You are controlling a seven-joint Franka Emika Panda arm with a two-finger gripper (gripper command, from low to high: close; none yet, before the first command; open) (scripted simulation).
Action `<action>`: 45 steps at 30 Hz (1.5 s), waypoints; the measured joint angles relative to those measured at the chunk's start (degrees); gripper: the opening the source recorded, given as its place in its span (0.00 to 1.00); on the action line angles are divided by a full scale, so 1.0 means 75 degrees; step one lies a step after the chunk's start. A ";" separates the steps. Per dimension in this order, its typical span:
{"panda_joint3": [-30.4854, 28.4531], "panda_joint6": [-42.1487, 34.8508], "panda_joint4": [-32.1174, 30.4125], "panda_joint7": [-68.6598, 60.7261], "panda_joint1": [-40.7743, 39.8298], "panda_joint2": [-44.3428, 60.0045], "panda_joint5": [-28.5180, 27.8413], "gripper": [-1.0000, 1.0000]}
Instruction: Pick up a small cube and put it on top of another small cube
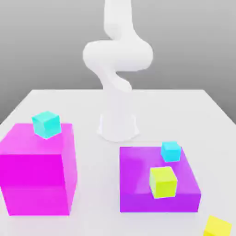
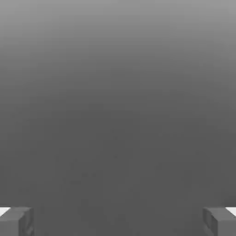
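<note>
The small yellow cube (image 1: 217,227) lies on the white table near the front, at the exterior view's right, partly cut off by the picture's edge. The small turquoise cube (image 1: 46,124) rests on top of a big magenta block (image 1: 37,177) at the exterior view's left. In the hand view my gripper (image 2: 118,222) is open: its two grey fingertips (image 2: 16,221) stand far apart with nothing between them, facing a plain grey background. The arm's white base (image 1: 118,122) rises at the table's middle back and bends upward out of the picture.
A low purple block (image 1: 138,184) lies right of centre, carrying a sky-cyan cube (image 1: 170,151) at its back and a lime cube (image 1: 163,181) at its front. Bare white table (image 1: 97,184) runs between the two big blocks.
</note>
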 joint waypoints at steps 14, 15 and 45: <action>0.0359 0.0956 0.0375 -0.1880 0.1042 0.3923 -0.0020 0.50; 0.0404 0.1023 0.0402 -0.2006 0.1096 0.4200 -0.0032 0.50; 0.0912 0.2383 0.0914 -0.3531 0.2112 0.8999 -0.0857 0.00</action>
